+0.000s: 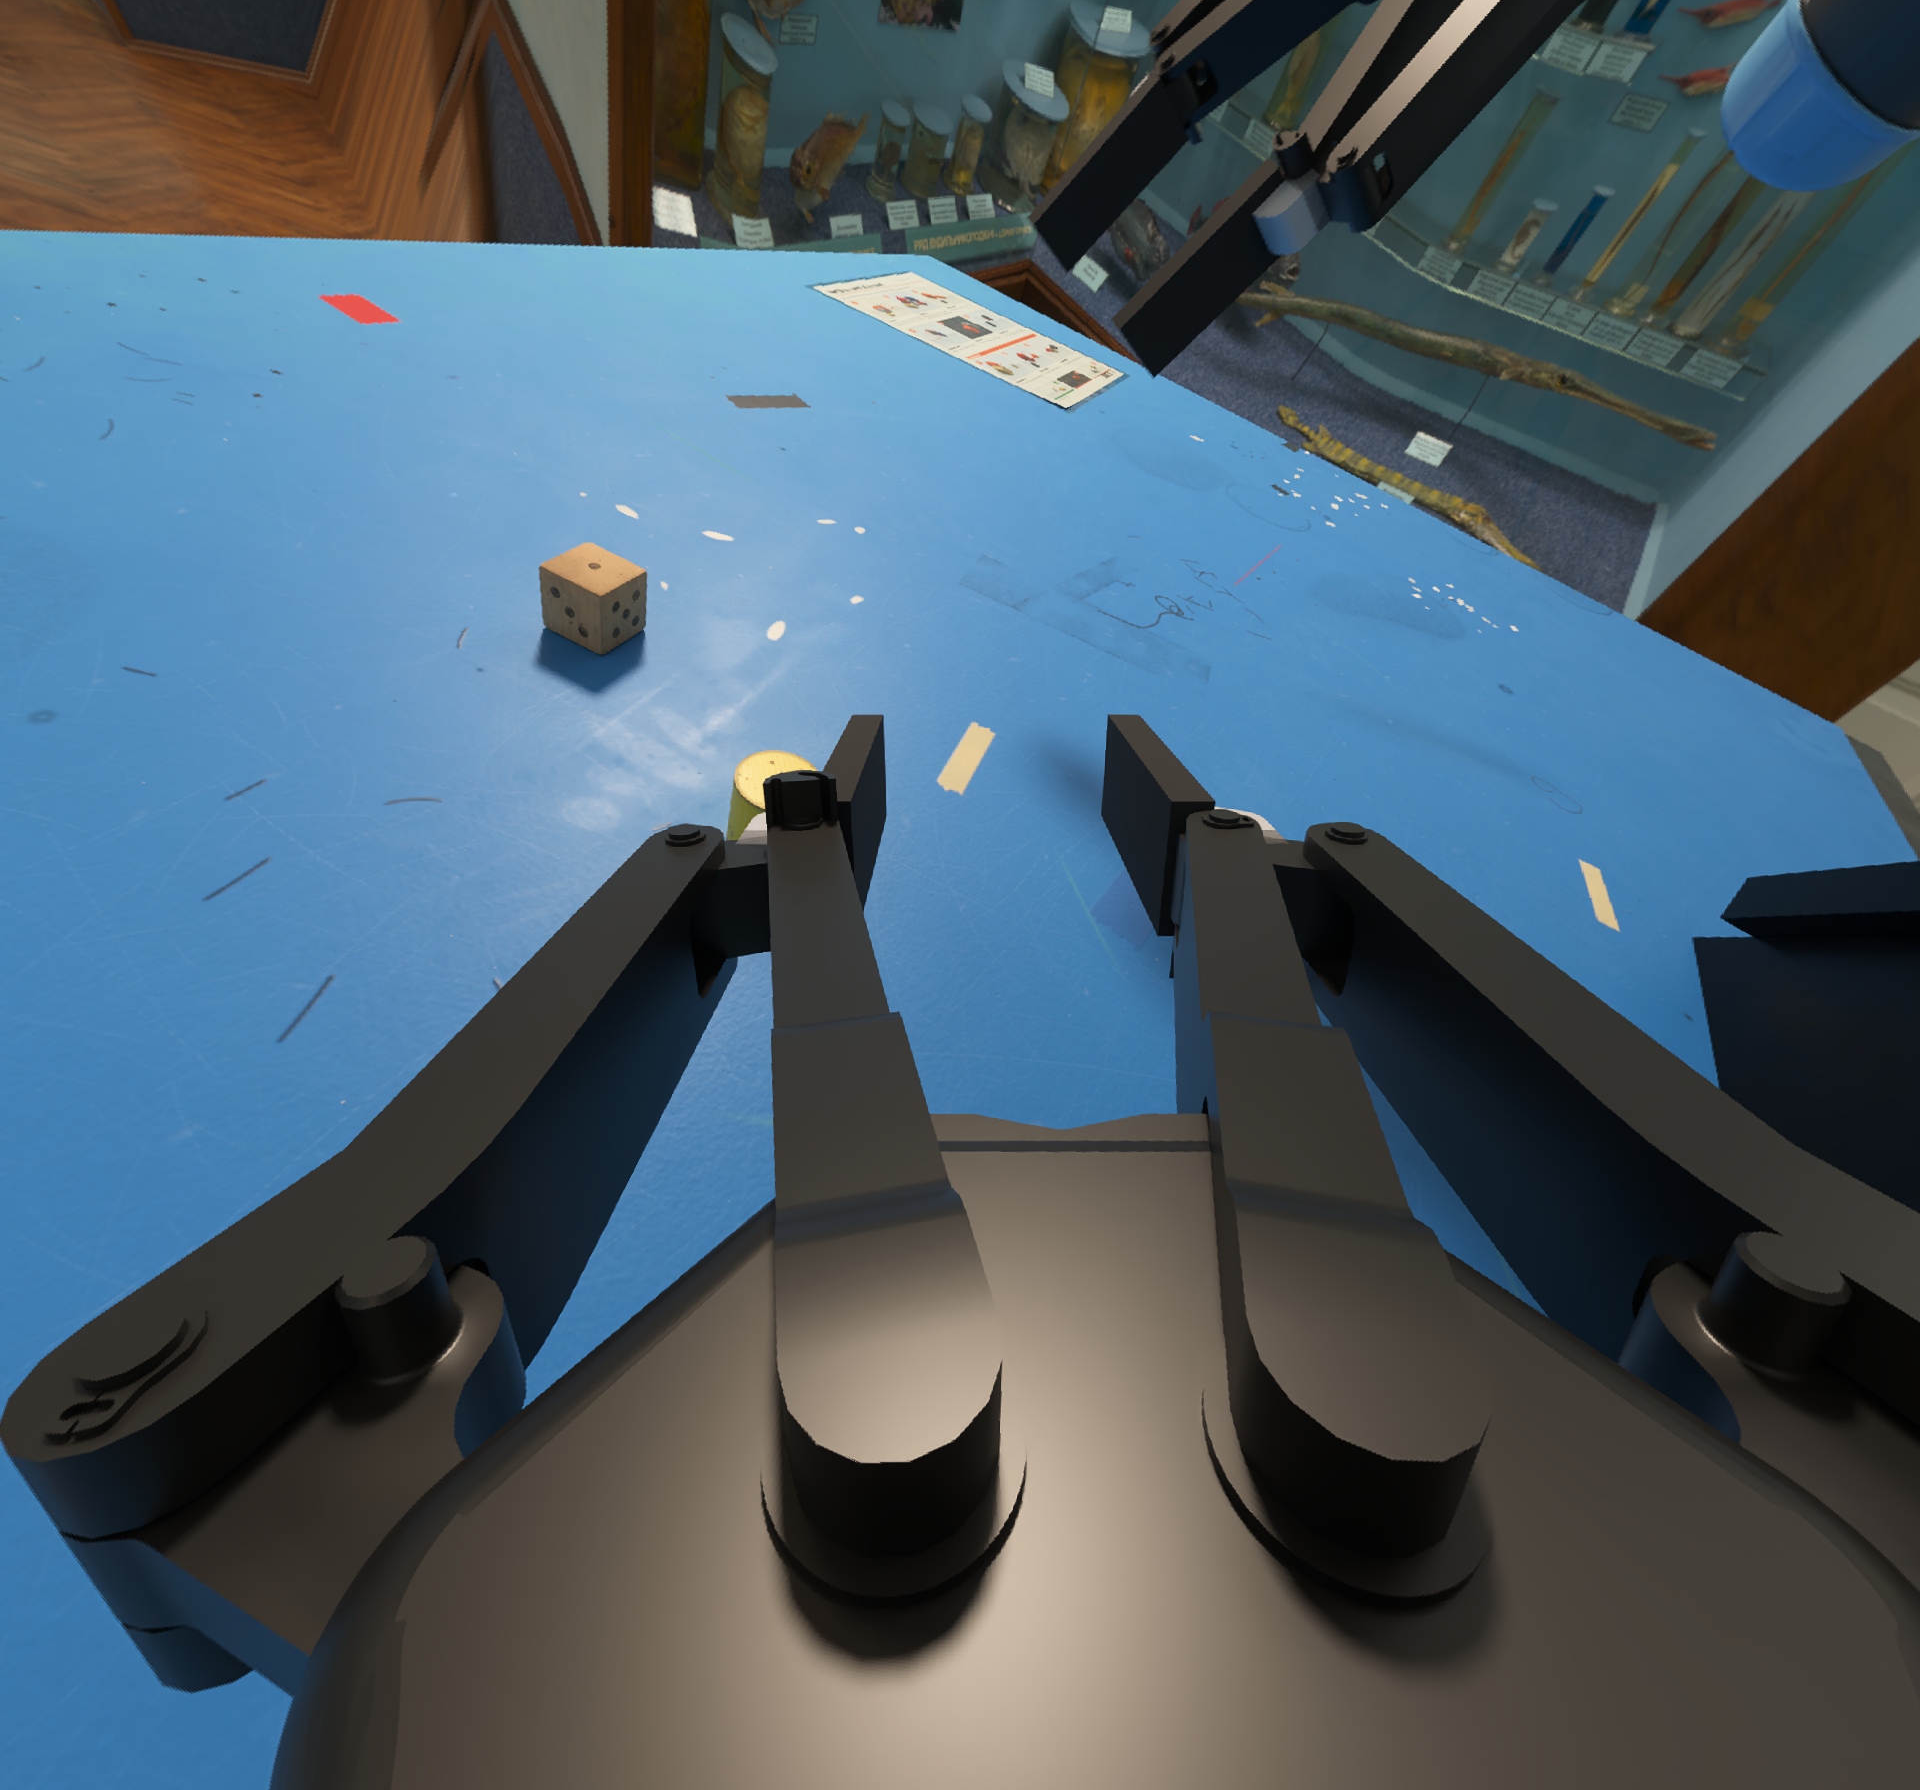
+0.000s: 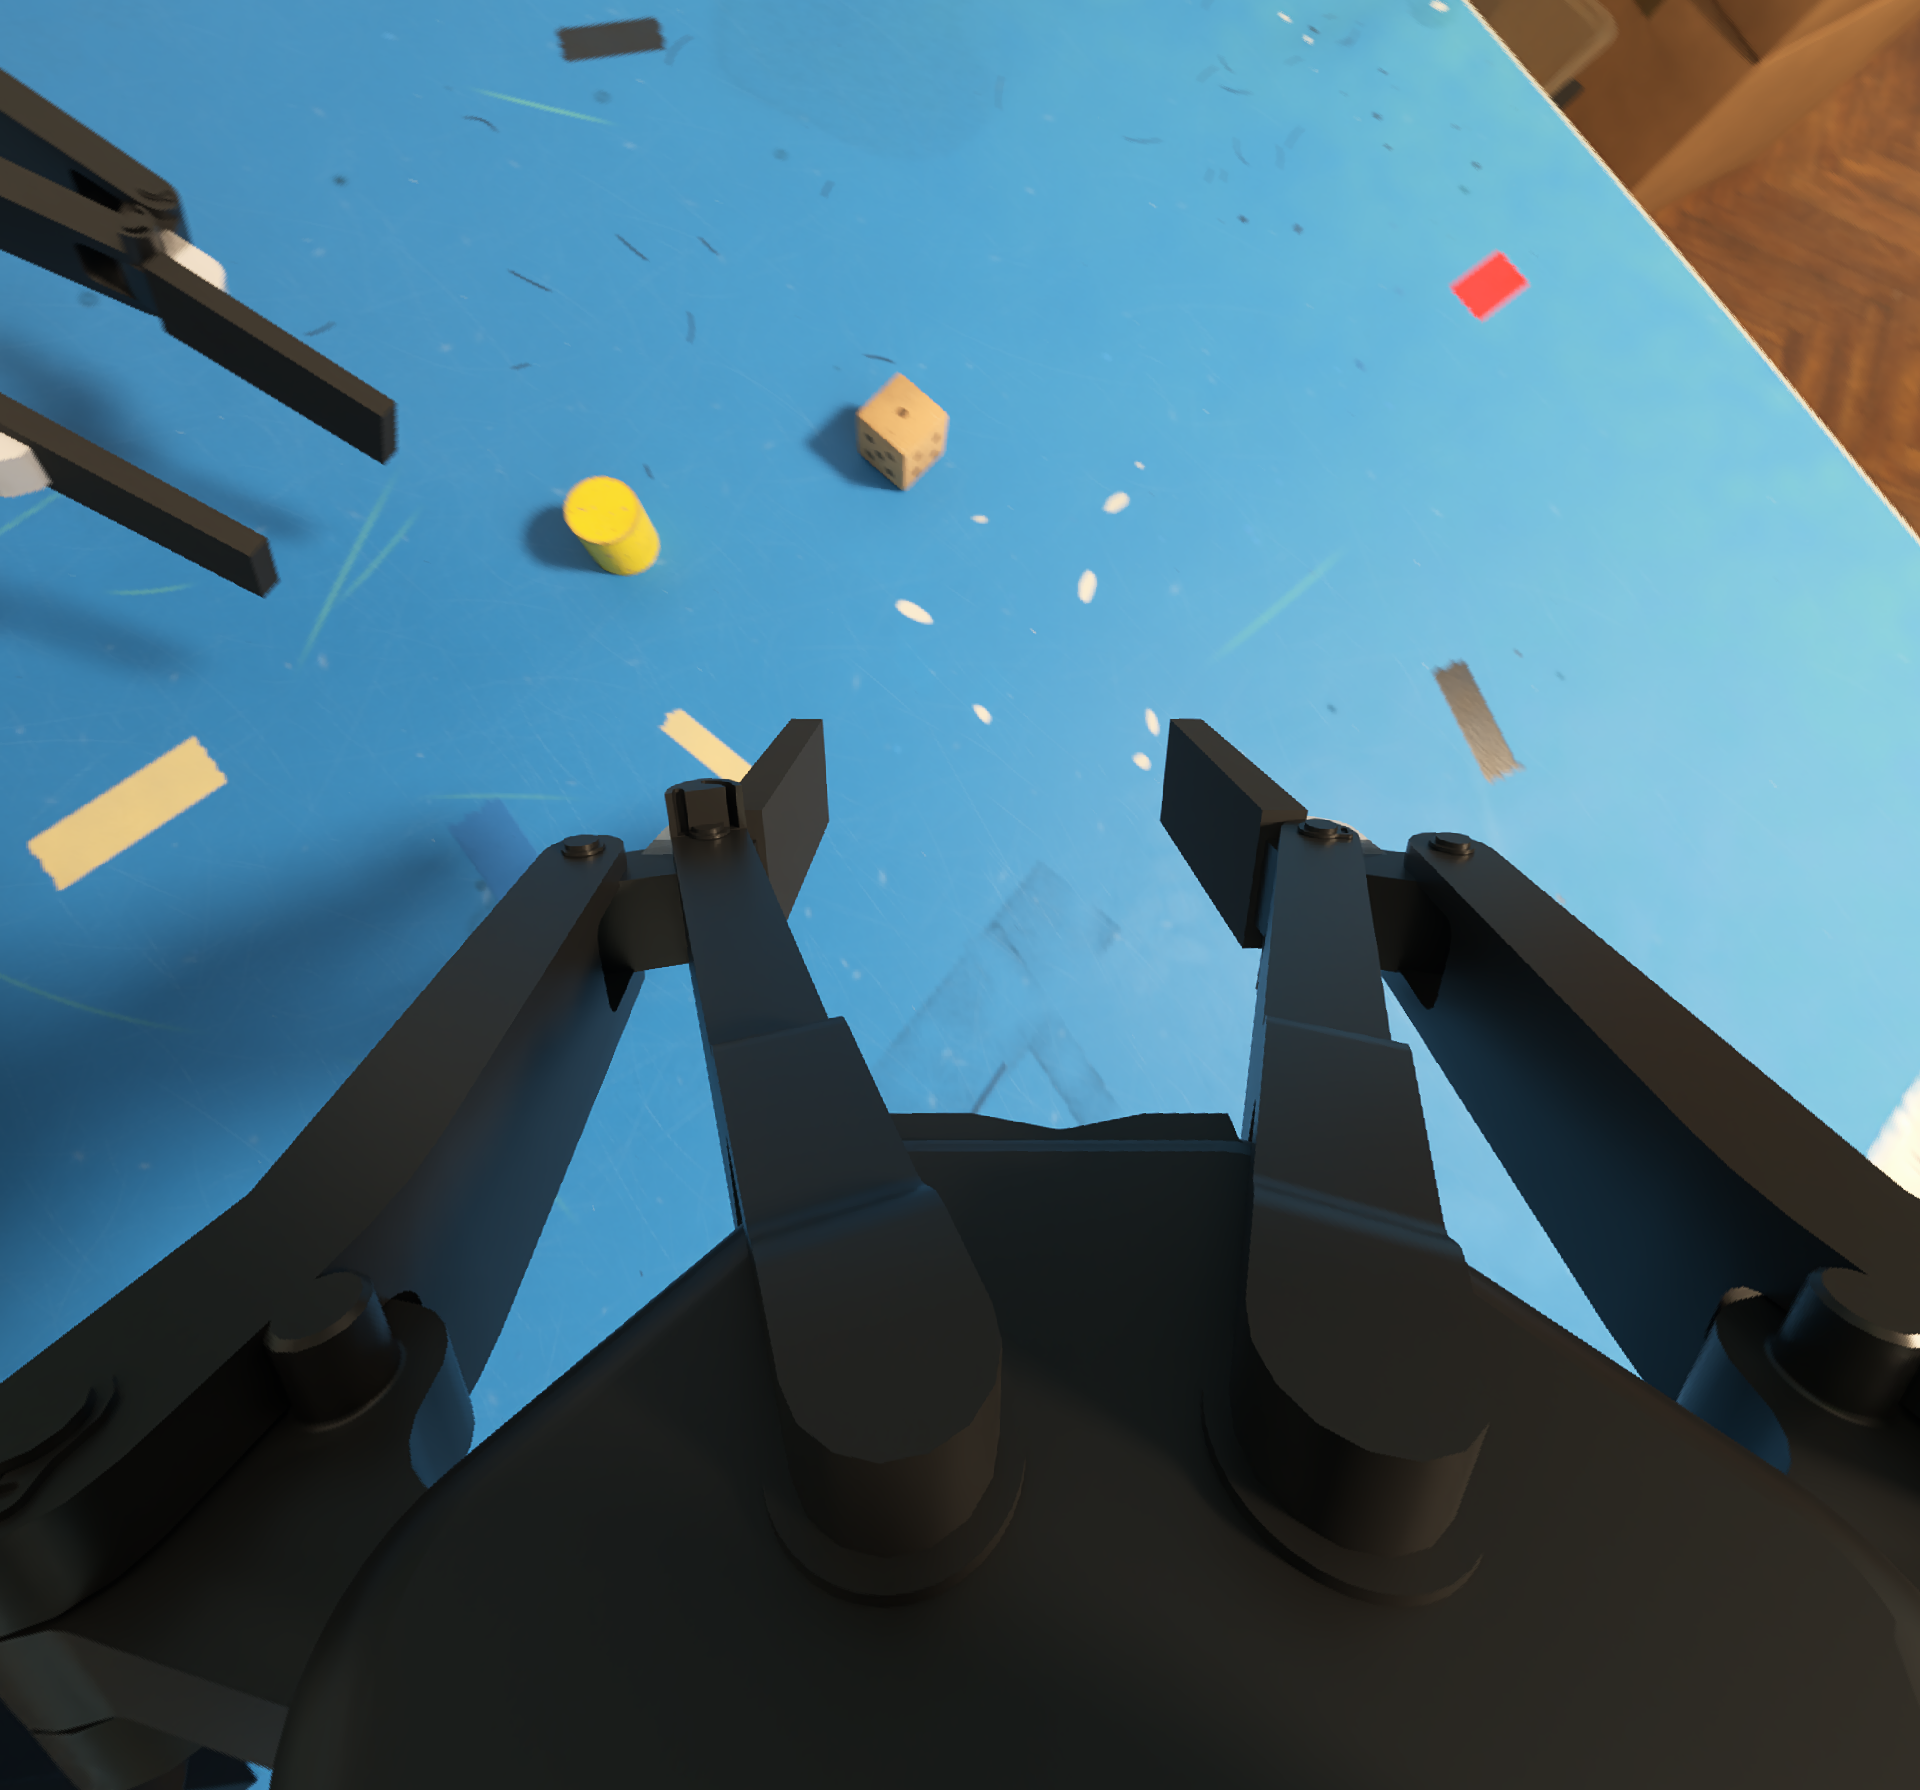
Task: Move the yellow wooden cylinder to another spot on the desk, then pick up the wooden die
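yellow wooden cylinder [image 2: 611, 525] stands upright on the blue bench [image 2: 1039, 182], free of any grip, with the wooden die [image 2: 902, 431] well apart from it on the same surface. in the left wrist view the cylinder [image 1: 764, 784] peeks out just beside the outer face of one of the left gripper's [image 1: 995, 795] fingers, not between them; those fingers are spread wide and hold nothing. the right gripper [image 2: 995, 805] hangs above the bench with its fingers also spread apart and empty, both blocks lying ahead of it.

judging from this, the first step is not yet done: the cylinder seems unmoved. to do it well, the left gripper should shift sideways so the cylinder sits centred in the gap, with the fingers straddling its curved side, low enough to catch the body rather than the rim. closing off-centre would likely knock it over, and it could roll. a set-down spot away from the die [image 1: 592, 597] would keep the later pickup clear, and the beige tape strip [image 1: 965, 756] near the fingers is no obstacle.
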Controlling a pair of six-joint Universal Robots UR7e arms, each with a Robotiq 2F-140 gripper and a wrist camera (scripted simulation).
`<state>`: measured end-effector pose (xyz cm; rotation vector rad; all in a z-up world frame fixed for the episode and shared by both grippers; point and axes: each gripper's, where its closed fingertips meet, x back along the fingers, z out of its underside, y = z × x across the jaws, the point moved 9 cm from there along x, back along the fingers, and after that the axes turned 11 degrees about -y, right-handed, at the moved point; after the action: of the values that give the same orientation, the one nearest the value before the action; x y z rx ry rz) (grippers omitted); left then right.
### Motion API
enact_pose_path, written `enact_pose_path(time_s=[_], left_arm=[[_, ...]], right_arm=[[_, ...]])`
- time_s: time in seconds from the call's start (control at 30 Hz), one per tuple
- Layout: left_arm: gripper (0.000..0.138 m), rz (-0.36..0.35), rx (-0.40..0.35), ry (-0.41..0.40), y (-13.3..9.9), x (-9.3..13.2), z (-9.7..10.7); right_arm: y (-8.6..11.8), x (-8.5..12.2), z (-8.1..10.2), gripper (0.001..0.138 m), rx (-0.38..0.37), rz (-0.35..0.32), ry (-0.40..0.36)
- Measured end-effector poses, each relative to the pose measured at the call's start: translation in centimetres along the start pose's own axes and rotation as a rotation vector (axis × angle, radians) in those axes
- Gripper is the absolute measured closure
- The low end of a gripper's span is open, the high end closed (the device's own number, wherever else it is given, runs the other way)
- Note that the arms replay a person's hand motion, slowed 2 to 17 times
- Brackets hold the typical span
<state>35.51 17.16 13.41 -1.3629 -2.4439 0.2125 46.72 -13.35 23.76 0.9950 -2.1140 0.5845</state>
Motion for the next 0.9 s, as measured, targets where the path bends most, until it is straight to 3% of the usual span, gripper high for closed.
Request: enact_pose_path(time_s=[0.47,0.9], left_arm=[[0.08,-0.048,-0.038,0.03,0.4,0.9,0.3],[0.08,-0.097,-0.03,0.021,1.3,2.7,0.7]], right_arm=[[6.2,-8.6,-3.8,0.052,0.135,-0.175,-0.013],[10.7,-14.7,-5.0,0.057,0.138,-0.303,0.022]])
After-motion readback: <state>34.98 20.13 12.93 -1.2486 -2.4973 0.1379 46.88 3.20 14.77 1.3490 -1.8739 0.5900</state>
